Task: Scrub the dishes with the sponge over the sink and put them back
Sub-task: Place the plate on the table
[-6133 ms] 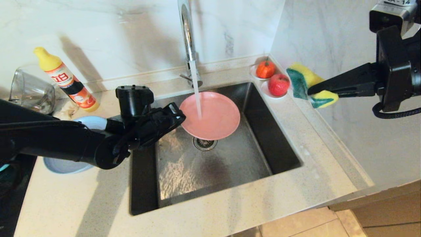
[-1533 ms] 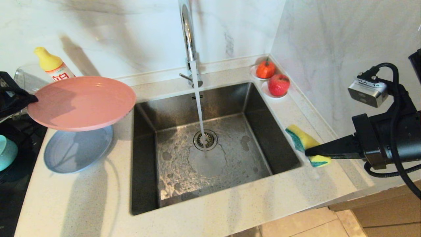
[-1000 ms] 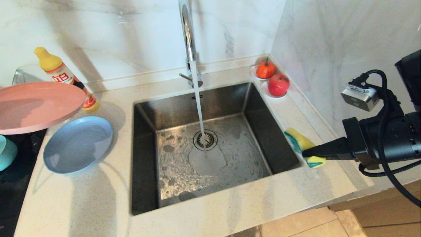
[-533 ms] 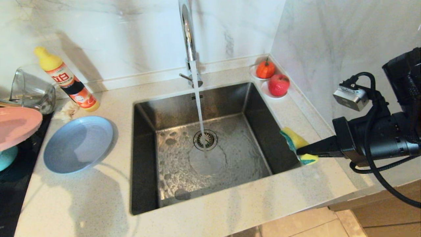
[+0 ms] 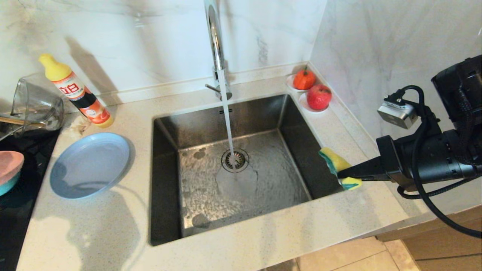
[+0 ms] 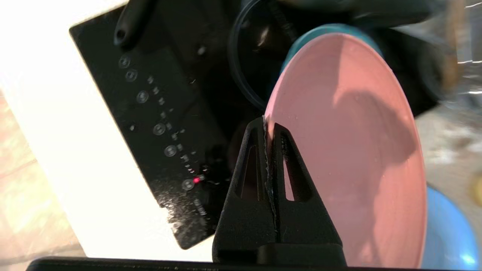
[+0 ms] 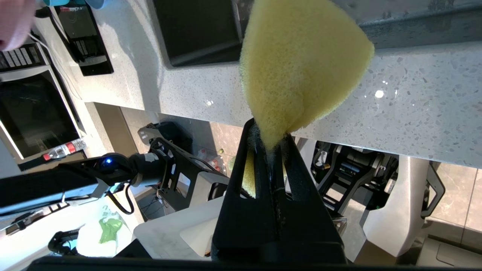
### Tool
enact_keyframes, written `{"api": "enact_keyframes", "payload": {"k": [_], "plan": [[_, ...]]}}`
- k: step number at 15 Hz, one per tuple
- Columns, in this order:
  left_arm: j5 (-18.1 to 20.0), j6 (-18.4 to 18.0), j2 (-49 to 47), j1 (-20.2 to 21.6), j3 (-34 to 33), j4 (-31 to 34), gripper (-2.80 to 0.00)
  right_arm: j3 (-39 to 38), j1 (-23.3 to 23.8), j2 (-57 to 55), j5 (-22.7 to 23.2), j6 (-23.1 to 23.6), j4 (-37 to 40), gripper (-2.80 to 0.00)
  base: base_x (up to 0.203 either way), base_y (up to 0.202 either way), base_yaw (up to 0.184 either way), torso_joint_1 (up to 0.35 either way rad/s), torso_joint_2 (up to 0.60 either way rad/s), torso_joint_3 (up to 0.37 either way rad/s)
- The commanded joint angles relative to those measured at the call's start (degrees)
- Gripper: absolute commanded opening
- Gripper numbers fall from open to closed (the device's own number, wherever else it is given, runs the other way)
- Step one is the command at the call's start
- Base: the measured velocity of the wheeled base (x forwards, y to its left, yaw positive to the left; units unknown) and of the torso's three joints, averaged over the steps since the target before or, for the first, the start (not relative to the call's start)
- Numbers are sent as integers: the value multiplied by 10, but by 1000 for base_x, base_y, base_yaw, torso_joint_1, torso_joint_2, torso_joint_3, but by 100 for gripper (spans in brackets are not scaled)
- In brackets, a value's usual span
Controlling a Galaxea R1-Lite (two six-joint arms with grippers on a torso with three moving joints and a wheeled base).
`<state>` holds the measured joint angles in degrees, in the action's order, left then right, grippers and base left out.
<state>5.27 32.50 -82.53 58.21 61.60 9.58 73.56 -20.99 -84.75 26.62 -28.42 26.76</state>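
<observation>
Head view: right claw [image 5: 344,175] clamped on sponge [image 5: 336,162] at sink [image 5: 165,180] right rim, parked for next dish; left claw [image 6: 269,128] pinching pink plate [image 6: 350,143] rim, setting it on teal bowl [image 5: 6,183] far left, off desk [image 5: 263,241].

Sink [image 5: 169,226] set mid-surface [image 5: 94,233]; faucet [image 5: 213,34] behind it, water falling onto the drain strainer [image 5: 235,160]. Plate [image 5: 90,165] on the surface left of the sink; bottle [image 5: 75,90] and glass jug [image 5: 35,103] behind it. Two fruits [image 5: 312,88] at back right corner. Sponge [image 5: 339,167] over the sink's right rim. Second plate [image 6: 350,150] far left, above a bowl [image 5: 7,184].
</observation>
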Motion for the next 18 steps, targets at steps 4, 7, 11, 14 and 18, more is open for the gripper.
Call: {"api": "enact_keyframes", "payload": {"k": [4,7,11,14,18], "plan": [[5,-1,-93,26,-10,-32,-280,1,0,-6,2,-1,1,-280,0,0,0,0,0,0],[5,-10,-109,36,-12,-49,-280,-2,0,-9,2,-1,-7,-280,0,0,0,0,0,0],[14,-10,-108,37,-11,-52,-280,-3,3,-10,2,-1,-7,-280,0,0,0,0,0,0],[74,-4,-64,42,-5,-51,-280,-10,5,-7,2,-1,-11,-280,0,0,0,0,0,0],[73,-11,-48,63,14,12,-280,-40,11,-3,3,-1,-41,-280,0,0,0,0,0,0]]}}
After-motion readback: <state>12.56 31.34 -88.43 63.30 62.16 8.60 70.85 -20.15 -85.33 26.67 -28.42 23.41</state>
